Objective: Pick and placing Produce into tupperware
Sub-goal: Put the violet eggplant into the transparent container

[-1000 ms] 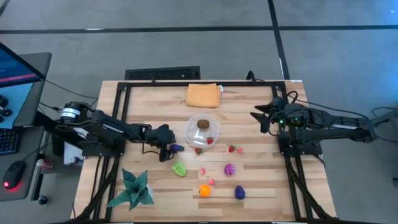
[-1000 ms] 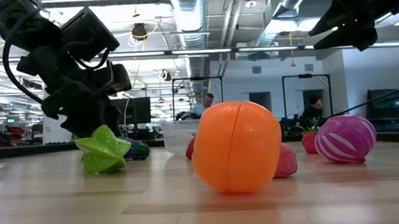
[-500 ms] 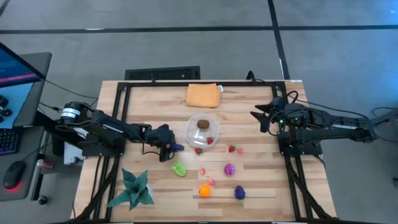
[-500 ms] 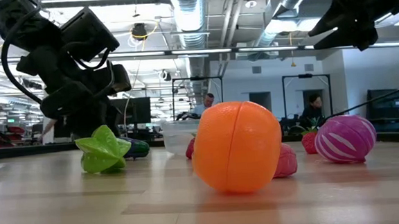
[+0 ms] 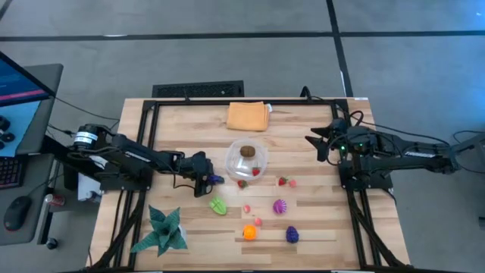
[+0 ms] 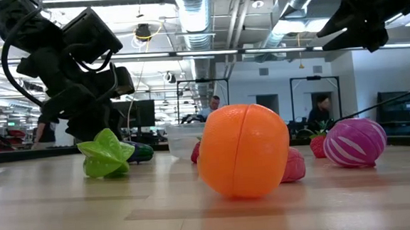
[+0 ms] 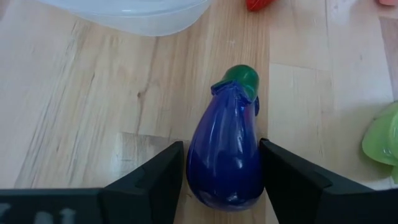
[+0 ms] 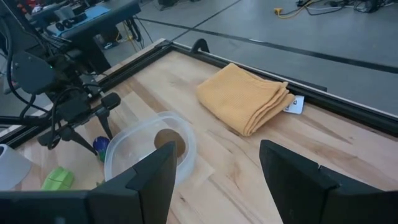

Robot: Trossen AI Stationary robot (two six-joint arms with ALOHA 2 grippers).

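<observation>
- Left hand [image 7: 221,180] sat low on the table [image 5: 318,220], just left of the tupperware, its two fingers [image 7: 152,180] set on either side of a toy eggplant [image 7: 225,155]; both inner faces met the eggplant's sides, so I read it as pinching the eggplant, which was lying on the wood.
- From overhead I saw that same left hand [image 5: 203,180] with the eggplant's purple tip [image 5: 217,180] poking out toward the tupperware [image 5: 247,158].
- My tupperware stood near the table's middle, below the folded orange cloth [image 5: 248,116]; a brown piece [image 5: 247,152] lay inside it, and a red strawberry piece [image 5: 256,171] showed at its lower right edge, though I could not tell whether that one was inside or against the wall.
- Another strawberry [image 5: 242,183] lay just below the container, and one more [image 5: 283,180] to its right.
- A green star-shaped fruit [image 5: 218,205] lay below the left hand, near it.
- Farther toward the near edge I saw a magenta striped fruit [image 5: 280,205], small pink-red pieces [image 5: 247,208], an orange fruit [image 5: 249,232] and a dark purple fruit [image 5: 292,234], all apart from each other.
- Right hand [image 5: 317,143] hung above the table's right side, well away from the produce; in its wrist view the fingers [image 8: 149,180] were spread wide with nothing between them.
- A large green spiky plant [image 5: 162,230] stood at the table's lower left corner.
</observation>
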